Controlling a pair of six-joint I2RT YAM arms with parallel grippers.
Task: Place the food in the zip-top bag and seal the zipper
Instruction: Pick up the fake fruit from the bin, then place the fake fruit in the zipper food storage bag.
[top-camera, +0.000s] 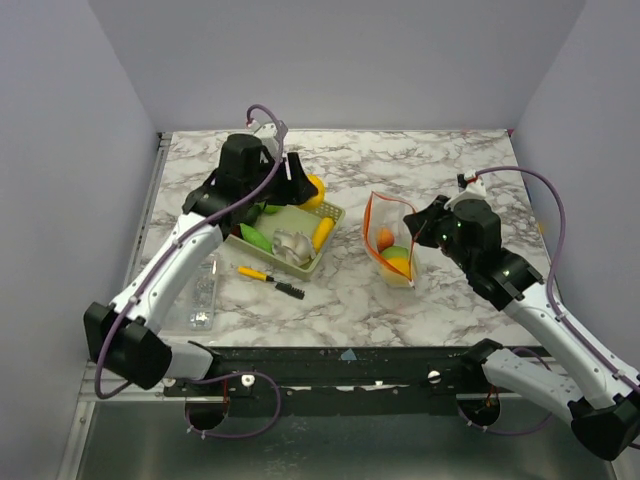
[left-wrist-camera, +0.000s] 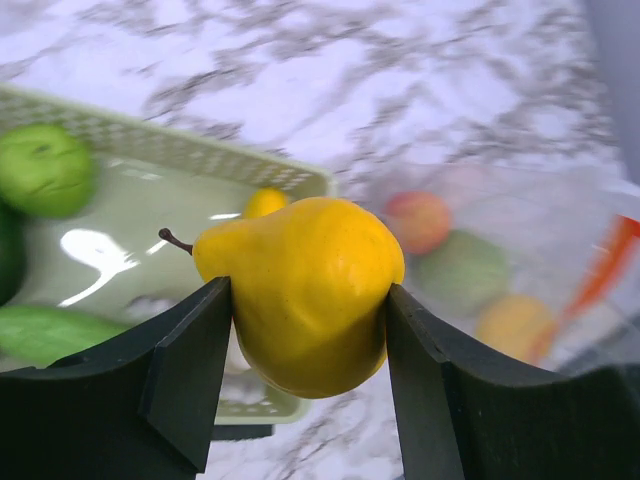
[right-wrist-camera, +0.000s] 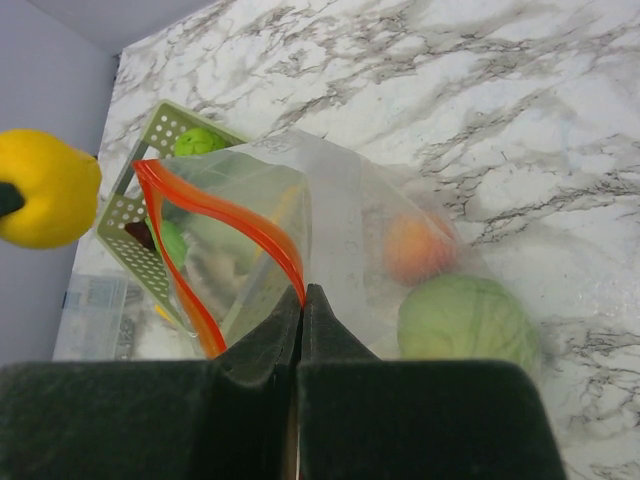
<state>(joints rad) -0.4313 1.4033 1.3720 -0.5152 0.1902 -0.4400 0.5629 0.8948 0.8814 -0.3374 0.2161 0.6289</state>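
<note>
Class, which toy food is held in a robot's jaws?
The yellow pear, gripped by the left jaws; the others lie in the basket or bag.

I see top cam high at near edge, looking down on whole table (top-camera: 340, 290), left wrist cam tight on yellow pear (left-wrist-camera: 300, 290), right wrist tight on zip-top bag (right-wrist-camera: 340, 210), all three share both

Basket (top-camera: 333, 213) left of bag (top-camera: 392, 225); pear (top-camera: 313, 190) above basket edge; brush (top-camera: 262, 275) before basket.

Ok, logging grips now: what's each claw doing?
Left claw: closed on the yellow pear.
Right claw: shut, pinching the zip-top bag at its zipper.
</note>
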